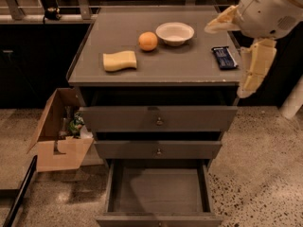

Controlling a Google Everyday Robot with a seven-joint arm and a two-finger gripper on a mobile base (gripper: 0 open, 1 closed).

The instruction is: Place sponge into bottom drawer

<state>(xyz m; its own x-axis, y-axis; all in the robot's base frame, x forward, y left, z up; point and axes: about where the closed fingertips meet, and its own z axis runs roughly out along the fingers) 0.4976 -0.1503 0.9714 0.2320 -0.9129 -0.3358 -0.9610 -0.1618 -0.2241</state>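
Note:
The pale yellow sponge [120,60] lies on the grey cabinet top [189,65], left of centre, with nothing touching it. The bottom drawer [158,212] is pulled out; its flat grey floor is bare. My gripper [225,60] hangs at the upper right, over the cabinet's right edge and far to the right of the sponge. It is open and empty: one cream finger [221,21] points left and the other [254,69] points down.
An orange [148,41] and a white bowl [175,33] sit behind the sponge. A dark blue packet [223,57] lies at the right of the top. The two upper drawers [158,119] are shut. An open cardboard box [60,131] stands on the floor at the left.

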